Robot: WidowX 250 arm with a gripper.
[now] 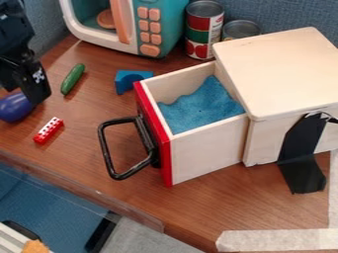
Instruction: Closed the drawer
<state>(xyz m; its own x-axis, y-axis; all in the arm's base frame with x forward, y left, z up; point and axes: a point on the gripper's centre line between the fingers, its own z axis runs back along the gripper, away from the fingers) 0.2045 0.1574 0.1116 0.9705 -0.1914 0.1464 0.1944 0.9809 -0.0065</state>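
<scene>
The black gripper [27,79] hangs at the upper left edge, well to the left of the drawer and apart from it. The wooden drawer [204,153] stands pulled out from its pale wooden box [277,69]. Its red front [153,136] faces left and carries a black loop handle [105,148]. Inside the drawer lies a blue cloth [201,108]. Black tape [302,153] runs down the side of the box onto the table.
Left of the drawer lie a blue block [127,80], green cucumber [72,79], red-and-white brick [49,130] and purple object [15,107] beside the gripper. Behind stand a toy microwave [161,29] and cans [203,29]. The table edge [86,190] runs along the lower left.
</scene>
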